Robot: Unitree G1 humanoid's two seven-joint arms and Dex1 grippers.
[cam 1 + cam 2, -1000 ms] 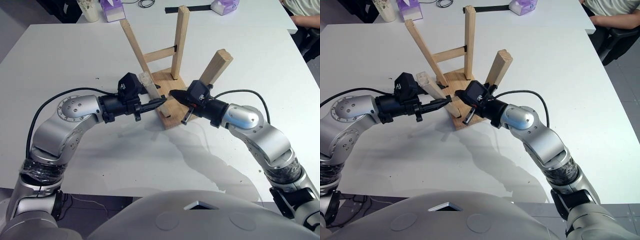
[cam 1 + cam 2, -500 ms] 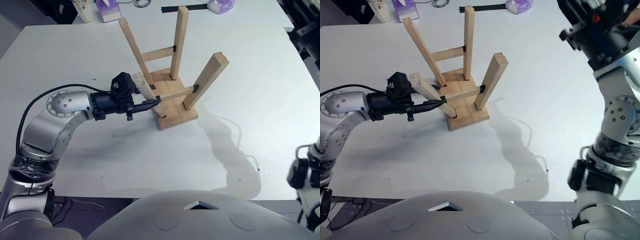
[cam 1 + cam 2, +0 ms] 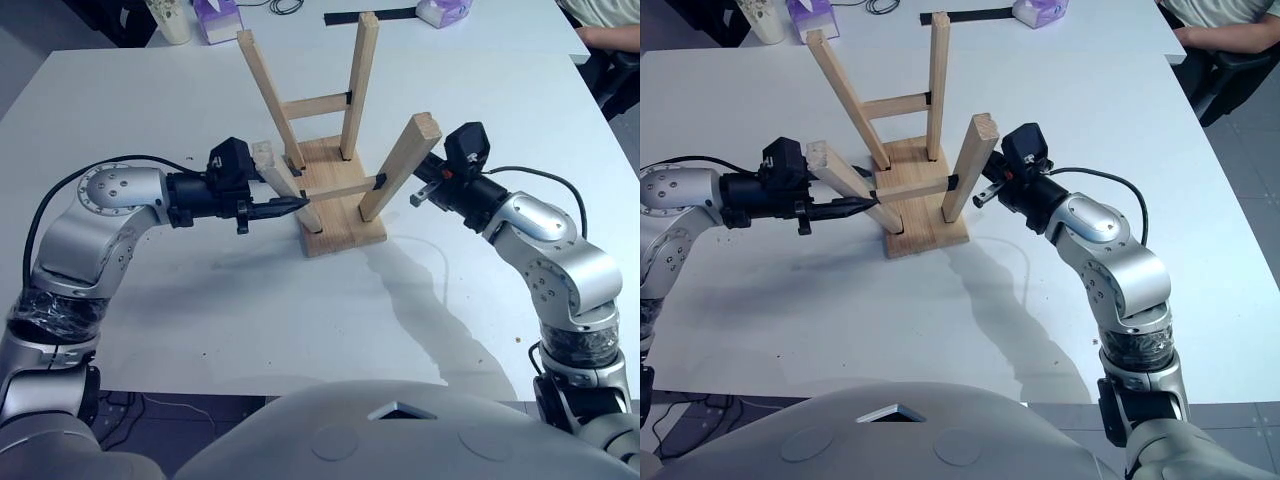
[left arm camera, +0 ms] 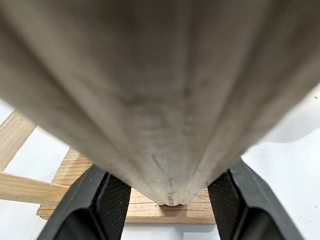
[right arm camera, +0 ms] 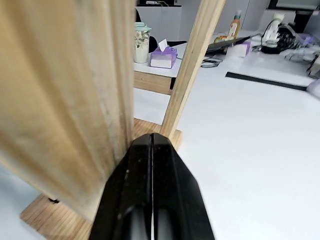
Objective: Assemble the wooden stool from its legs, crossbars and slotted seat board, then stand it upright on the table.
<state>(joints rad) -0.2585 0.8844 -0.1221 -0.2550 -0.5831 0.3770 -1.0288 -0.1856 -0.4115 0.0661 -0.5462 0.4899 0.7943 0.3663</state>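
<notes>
**Left eye view: right arm returns to the upturned stool**

The wooden stool (image 3: 355,90) sits upside down near the middle of the white table (image 3: 150,100). Its seat board (image 3: 345,228) lies flat and all four legs point up. A second ago the right gripper (image 3: 420,197) was well above the board between the legs, then swung well clear. It has now come back to the outer side of the near-right leg (image 3: 400,165). Its fingers (image 5: 152,175) are pressed together on nothing, tips just beside the wood. The left gripper (image 3: 290,204) stays clamped around the near-left leg (image 3: 278,178), one finger on each side. A crossbar (image 3: 345,187) spans the two near legs.

The build looks complete, so the right arm is probably nudging that leg home. Turning the stool upright remains.

Along the table's far edge stand purple tissue boxes (image 3: 218,18), a patterned cup (image 3: 170,20) and a black strip (image 3: 395,14).
</notes>
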